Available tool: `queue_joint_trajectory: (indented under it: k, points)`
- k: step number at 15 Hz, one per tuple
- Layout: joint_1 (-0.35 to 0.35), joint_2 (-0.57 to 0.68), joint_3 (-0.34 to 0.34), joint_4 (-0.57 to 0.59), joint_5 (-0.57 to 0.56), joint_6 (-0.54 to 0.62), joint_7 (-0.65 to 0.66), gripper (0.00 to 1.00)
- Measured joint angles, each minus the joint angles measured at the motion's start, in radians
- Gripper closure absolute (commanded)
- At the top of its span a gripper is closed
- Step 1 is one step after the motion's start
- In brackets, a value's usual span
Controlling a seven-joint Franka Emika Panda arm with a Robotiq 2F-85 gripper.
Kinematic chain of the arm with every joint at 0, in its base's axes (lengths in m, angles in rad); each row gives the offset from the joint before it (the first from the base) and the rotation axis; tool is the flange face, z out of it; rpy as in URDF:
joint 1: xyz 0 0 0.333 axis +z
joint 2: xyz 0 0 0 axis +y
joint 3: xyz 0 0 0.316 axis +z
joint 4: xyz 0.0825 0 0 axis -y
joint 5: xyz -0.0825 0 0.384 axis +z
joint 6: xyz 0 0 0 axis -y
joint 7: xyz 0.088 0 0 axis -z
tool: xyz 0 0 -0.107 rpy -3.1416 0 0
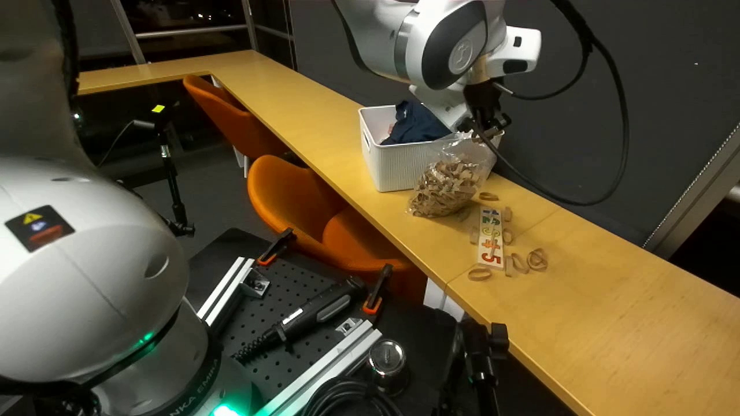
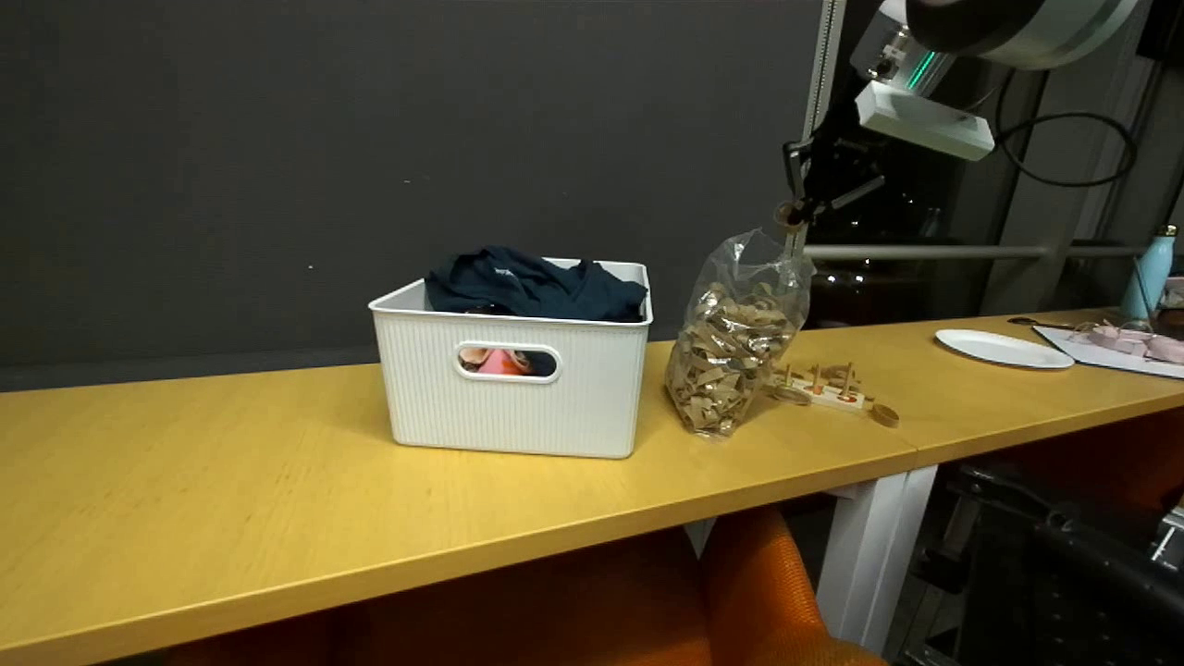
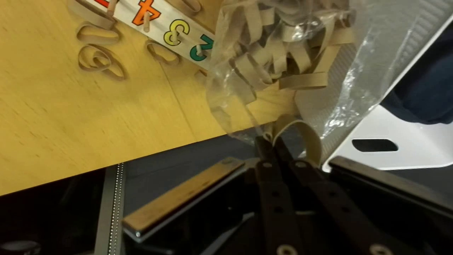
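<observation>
My gripper (image 3: 271, 144) is shut on a tan loop of band (image 3: 314, 143), which curls out to one side of the fingertips in the wrist view. In an exterior view the loop (image 2: 788, 216) shows at the tips of the gripper, just above the mouth of a clear plastic bag (image 2: 735, 342). Many similar bands fill the bag, which stands upright on the table. Beside it lies a white board (image 1: 491, 238) with coloured numbers and small wooden pegs. Several loose bands (image 1: 537, 260) are scattered around the board. Whether the gripper touches the bag, I cannot tell.
A white ribbed basket (image 2: 513, 416) holding dark blue cloth (image 2: 536, 285) stands next to the bag. Behind the table (image 2: 231, 481) rises a dark wall (image 1: 578, 115). Farther along are a white plate (image 2: 1004, 350) and a blue bottle (image 2: 1150, 277). Orange chairs (image 1: 300, 202) line the front edge.
</observation>
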Motion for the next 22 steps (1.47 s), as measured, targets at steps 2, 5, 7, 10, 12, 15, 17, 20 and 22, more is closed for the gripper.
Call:
queue_joint_trajectory:
  k: [2,5,7,10,12,15,17,20,22]
  points:
    - [0.018,0.003,0.006,0.001,0.0,0.0,0.006,0.78]
    - [0.031,0.003,0.008,0.001,0.001,0.0,0.007,0.56]
    - [0.033,0.003,0.009,0.001,0.002,0.0,0.007,0.43]
    - [0.033,0.004,0.01,0.003,0.004,-0.001,0.007,0.2]
    - [0.033,0.006,0.011,0.006,0.006,-0.002,0.007,0.07]
    - [0.033,0.01,0.012,0.007,0.007,-0.002,0.007,0.0]
    - [0.028,0.008,0.009,0.006,0.007,-0.002,0.008,0.0]
    - [0.0,-0.01,0.003,-0.008,0.029,-0.002,0.005,0.0]
    - [-0.034,-0.027,-0.001,-0.028,0.056,-0.003,-0.001,0.0]
